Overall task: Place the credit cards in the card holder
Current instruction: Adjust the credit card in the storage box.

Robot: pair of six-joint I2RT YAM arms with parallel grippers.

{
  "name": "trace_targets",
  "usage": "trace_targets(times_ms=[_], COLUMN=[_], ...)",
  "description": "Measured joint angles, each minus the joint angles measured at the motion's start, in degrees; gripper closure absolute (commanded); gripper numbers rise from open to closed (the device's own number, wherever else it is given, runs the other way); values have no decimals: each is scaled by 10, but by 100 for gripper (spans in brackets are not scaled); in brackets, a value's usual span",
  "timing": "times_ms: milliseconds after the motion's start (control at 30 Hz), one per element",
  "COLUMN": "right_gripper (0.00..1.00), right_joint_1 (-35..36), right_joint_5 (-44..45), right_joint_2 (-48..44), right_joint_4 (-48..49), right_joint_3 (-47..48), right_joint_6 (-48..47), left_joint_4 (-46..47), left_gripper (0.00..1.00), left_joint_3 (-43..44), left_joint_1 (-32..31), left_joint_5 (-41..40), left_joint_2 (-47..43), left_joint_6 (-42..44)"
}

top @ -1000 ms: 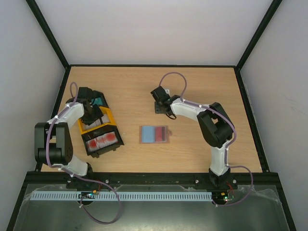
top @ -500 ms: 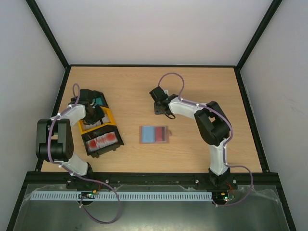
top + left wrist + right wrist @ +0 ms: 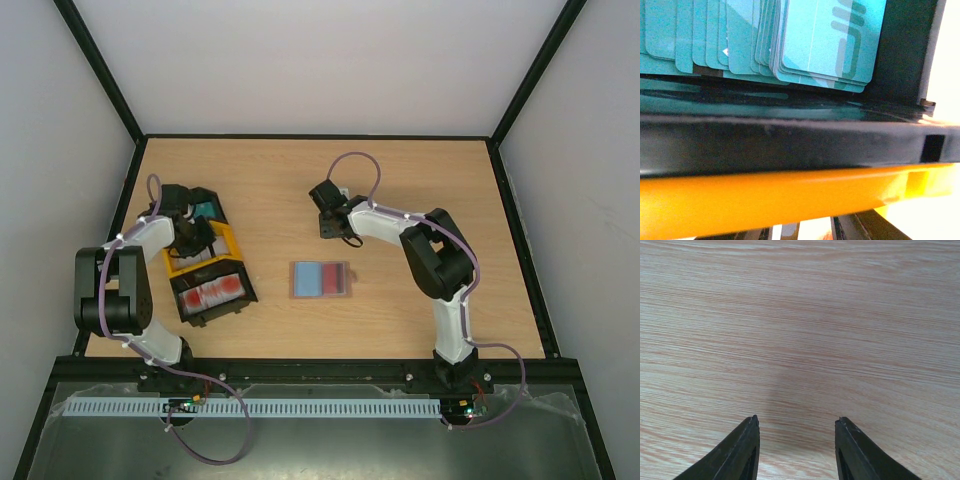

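Our left pincer (image 3: 192, 232) has edged closer over the teal credit cards (image 3: 830, 40) in the black tray (image 3: 790, 145), and it stands part open, so a pick looks near, while the right pincer (image 3: 797, 440) hangs wide and empty above bare tabletop (image 3: 800, 315), with the card holder (image 3: 321, 279) waiting mid-tabletop.

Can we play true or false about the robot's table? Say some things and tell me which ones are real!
1. The right gripper is holding a card. False: it is open, with nothing between its fingers, over bare table.
2. The teal cards sit in a black tray. True.
3. The card holder is inside the yellow tray. False: it lies open in the middle of the table.
4. Seen from above, the red cards are to the left of the card holder. True.
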Motion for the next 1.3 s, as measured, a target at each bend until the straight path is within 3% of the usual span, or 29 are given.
trace_targets(times_ms=[567, 1300], right_gripper=[60, 62], right_joint_1=[0, 0], right_joint_5=[-8, -7], right_joint_2=[8, 10], right_joint_4=[0, 0], right_joint_3=[0, 0], right_joint_6=[1, 0], left_joint_4=[-4, -16], left_gripper=[69, 73], left_joint_3=[10, 12], left_joint_1=[3, 4], left_joint_5=[42, 124], left_joint_2=[-1, -18], left_joint_6=[-10, 48])
